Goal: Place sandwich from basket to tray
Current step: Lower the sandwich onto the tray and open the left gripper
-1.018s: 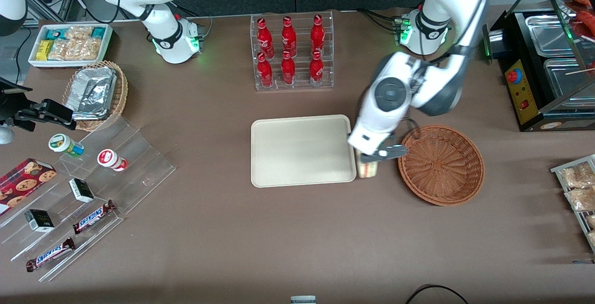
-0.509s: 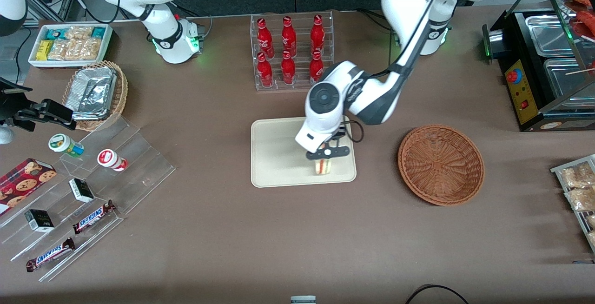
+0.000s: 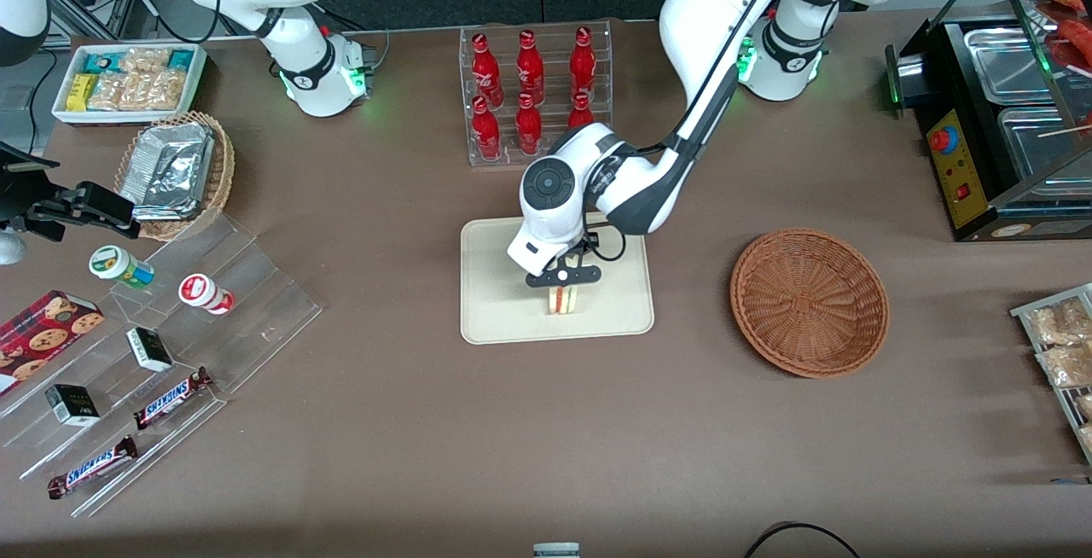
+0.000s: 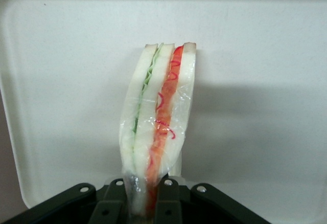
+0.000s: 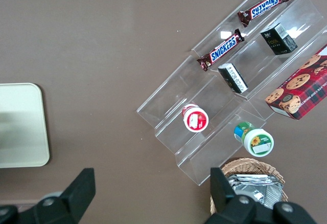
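My left gripper [image 3: 563, 280] is shut on the sandwich [image 3: 562, 299], a plastic-wrapped wedge of white bread with green and orange-pink layers, and holds it over the cream tray [image 3: 495, 302]. In the left wrist view the sandwich [image 4: 156, 111] stands on edge between the black fingers [image 4: 108, 211], with the tray [image 4: 255, 55] under it. I cannot tell whether the sandwich touches the tray. The reddish-brown wicker basket [image 3: 809, 302] sits empty beside the tray, toward the working arm's end of the table.
A clear rack of red bottles [image 3: 535, 95] stands farther from the front camera than the tray. A tan basket with a foil package [image 3: 175, 170], a white snack bin [image 3: 128, 80] and a clear stepped shelf with snacks [image 3: 162, 345] lie toward the parked arm's end.
My gripper carried the sandwich from between basket and tray to over the tray, then further across it toward the parked arm's end. The basket has not moved.
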Controlling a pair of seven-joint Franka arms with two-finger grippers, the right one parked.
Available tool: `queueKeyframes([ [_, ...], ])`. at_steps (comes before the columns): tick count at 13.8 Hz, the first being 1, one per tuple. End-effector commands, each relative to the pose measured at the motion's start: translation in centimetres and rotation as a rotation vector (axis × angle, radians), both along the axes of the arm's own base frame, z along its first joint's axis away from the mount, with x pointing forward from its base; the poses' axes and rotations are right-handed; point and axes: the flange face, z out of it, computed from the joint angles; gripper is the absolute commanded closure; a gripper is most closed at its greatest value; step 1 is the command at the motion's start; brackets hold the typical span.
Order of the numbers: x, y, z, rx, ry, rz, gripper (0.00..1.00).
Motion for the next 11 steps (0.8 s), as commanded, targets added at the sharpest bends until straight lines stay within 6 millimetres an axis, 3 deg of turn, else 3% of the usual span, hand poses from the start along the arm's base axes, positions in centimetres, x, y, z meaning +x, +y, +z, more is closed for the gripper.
queueKeyframes([
  [1, 0.3, -0.7, -0.4, -0.003, -0.003, 0.014, 0.85],
  [2, 0.3, -0.6, -0.4, -0.005, -0.001, 0.014, 0.06],
  [3, 0.4, -0.6, -0.3, -0.006, -0.002, 0.016, 0.0],
  [6, 0.6, -0.6, -0.1, -0.011, -0.006, 0.004, 0.0],
  [11, 2.3, 0.1, 2.9, -0.029, -0.044, -0.05, 0.0],
])
